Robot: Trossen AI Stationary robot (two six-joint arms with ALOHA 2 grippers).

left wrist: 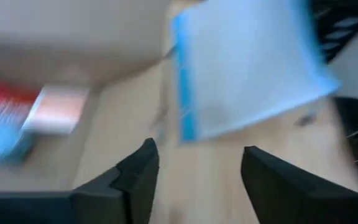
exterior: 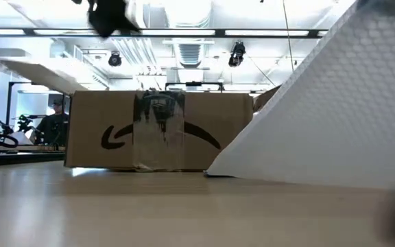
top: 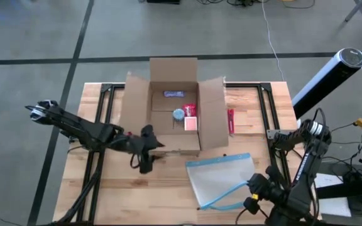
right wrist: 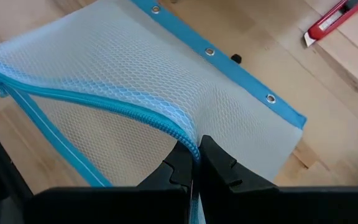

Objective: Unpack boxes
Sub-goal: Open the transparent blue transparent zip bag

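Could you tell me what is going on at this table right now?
A cardboard box sits open on the table with small items still inside. The right gripper is shut on the zipper edge of a mesh pouch lying in front of the box. The left gripper hovers open beside the box's near wall.

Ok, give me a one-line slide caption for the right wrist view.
Right pincer shut on the blue zipper edge of the mesh pouch lying on the wooden table, red tool beyond.
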